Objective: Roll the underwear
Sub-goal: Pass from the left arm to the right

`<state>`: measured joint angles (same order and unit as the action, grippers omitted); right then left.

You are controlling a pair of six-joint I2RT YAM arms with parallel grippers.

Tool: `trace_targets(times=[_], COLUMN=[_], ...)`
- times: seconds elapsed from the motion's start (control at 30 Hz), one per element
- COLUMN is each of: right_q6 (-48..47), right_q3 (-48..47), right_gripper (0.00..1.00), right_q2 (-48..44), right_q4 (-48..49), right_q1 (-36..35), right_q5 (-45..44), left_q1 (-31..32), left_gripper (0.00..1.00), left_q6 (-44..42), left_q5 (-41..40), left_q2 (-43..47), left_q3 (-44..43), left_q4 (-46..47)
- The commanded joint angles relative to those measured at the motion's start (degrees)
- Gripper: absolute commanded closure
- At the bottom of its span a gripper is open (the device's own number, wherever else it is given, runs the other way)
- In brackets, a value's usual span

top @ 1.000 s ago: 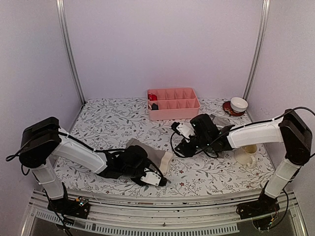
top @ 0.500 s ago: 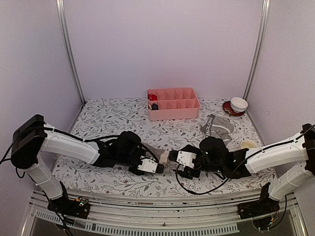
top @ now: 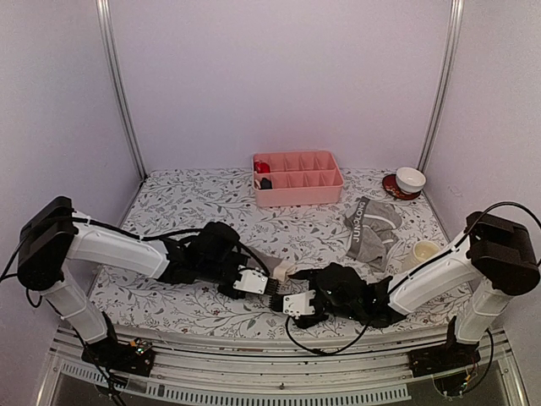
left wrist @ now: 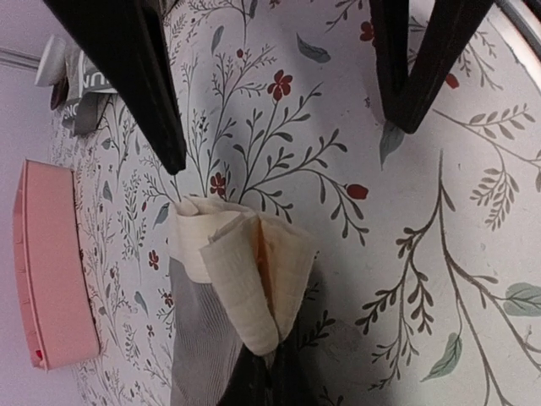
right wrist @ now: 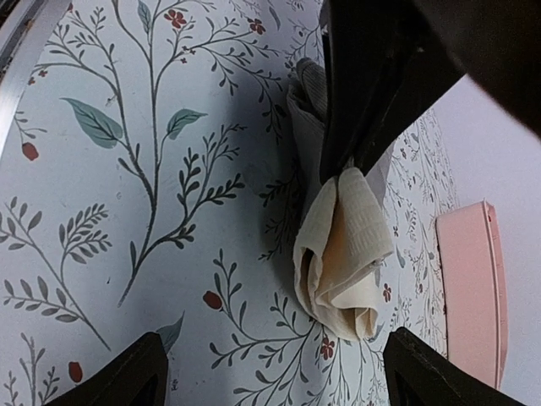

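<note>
Briefs (right wrist: 342, 245) lie bunched near the front edge of the worktop (top: 194, 211), their pale waistband pinched in the closed left tool (right wrist: 342, 161). The right tool (right wrist: 272, 338) gapes wide just beside it, empty. Boxer-briefs (top: 372, 227) lie well apart.

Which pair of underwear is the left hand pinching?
The plain grey briefs with the pale waistband, clamped in the left hand; the boxer-briefs with the dark lettered waistband lie untouched, farther back.

briefs (top: 279, 271) lie front-centre on the table (top: 194, 203), boxer-briefs (top: 372, 227) behind to their right, tray (top: 297, 193) centred, it seems, at the back.
</note>
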<state>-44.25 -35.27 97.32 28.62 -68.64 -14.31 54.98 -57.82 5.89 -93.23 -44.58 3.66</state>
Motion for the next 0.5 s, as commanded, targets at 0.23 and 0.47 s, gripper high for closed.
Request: trace_targets(times=[0.23,0.47], right_q6=[-2.3,1.0], right_q3=[-3.5,2.6], right_gripper=[0.12,0.13], right_q2=[6.4,0.4], right_q4=[11.1,20.3], right_q1=[-0.3,-0.6], right_q5=[-5.6,0.5], left_q1=[-0.5,-1.3], left_gripper=[1.0,1.0], left_q6=[0.1,0.4], left_q5=[3.2,4.5], left_q2=[2.2,2.8], left_q3=[-1.0,-0.3], left_q4=[-0.1,1.4])
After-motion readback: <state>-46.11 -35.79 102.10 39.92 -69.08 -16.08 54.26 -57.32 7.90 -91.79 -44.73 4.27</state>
